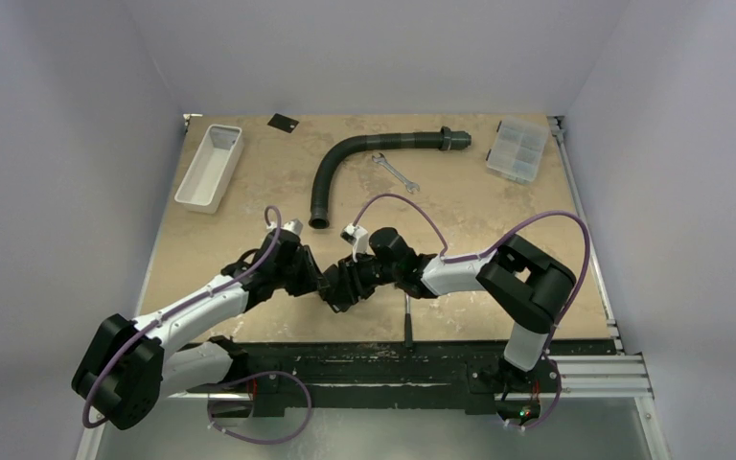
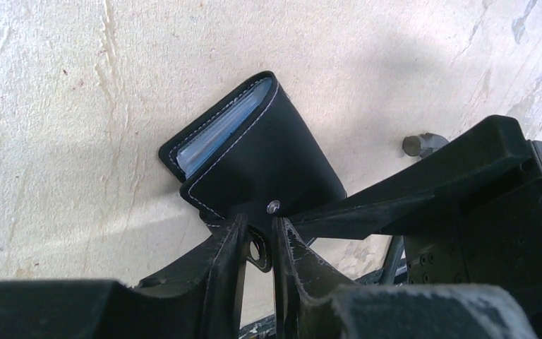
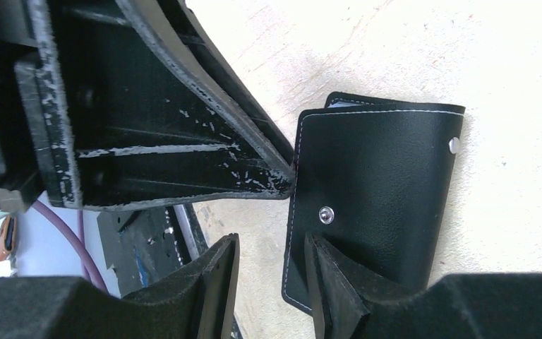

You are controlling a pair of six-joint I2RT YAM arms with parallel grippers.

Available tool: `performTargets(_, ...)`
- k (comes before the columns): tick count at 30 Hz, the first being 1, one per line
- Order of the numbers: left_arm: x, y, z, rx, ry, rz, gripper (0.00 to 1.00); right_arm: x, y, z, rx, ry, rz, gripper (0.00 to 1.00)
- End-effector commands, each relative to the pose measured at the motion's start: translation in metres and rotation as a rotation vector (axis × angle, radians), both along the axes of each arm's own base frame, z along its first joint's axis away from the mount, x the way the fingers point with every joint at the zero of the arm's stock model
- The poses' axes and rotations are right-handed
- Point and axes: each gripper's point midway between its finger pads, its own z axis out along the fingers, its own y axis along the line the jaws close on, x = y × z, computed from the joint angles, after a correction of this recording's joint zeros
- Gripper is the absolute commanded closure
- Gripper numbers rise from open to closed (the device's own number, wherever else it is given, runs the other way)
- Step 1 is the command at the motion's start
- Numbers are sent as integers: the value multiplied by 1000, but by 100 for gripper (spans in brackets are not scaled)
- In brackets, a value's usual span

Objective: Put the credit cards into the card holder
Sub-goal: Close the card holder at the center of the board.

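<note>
The left gripper [image 2: 260,226] has its fingers only narrowly apart around the end of the snap strap [image 2: 257,253] of the card holder [image 2: 261,155]; whether they pinch it cannot be told. The right gripper [image 3: 272,247] stands partly open, one finger at the holder's near corner and bare table showing in the rest of the gap. The holder lies folded on the table [image 1: 211,249] between the two grippers, near the front edge, with pale glossy pocket edges showing at its open side. One dark credit card [image 1: 281,122] lies at the far edge, near a white tray [image 1: 209,168]. A clear compartmented box [image 1: 517,149] sits far right, its contents too small to tell. The tabletop is beige and marbled, and pale walls [image 1: 364,48] enclose it.
</note>
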Motion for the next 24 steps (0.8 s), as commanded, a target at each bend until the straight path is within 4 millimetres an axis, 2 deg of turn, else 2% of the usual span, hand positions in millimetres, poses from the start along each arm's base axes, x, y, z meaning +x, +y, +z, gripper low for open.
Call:
performTargets(1, 11, -8, 9, -80, -51, 21, 77, 11, 7, 20, 53, -112, -8, 53)
performTargets(5, 10, -7, 5, -79, -41, 29, 77, 19, 15, 25, 43, -103, -69, 60)
performTargets(9, 8, -7, 1, -81, -32, 28, 77, 16, 20, 31, 46, -120, -118, 52)
performTargets(13, 6, -7, -2, -84, -24, 25, 77, 18, 23, 27, 25, -109, -162, 51)
performTargets(20, 3, -5, -3, -87, -19, 28, 76, 30, 24, 27, 10, -85, -260, 63)
performTargets(24, 2, -5, -4, -85, -17, 29, 76, 31, 27, 25, 15, -67, -277, 64)
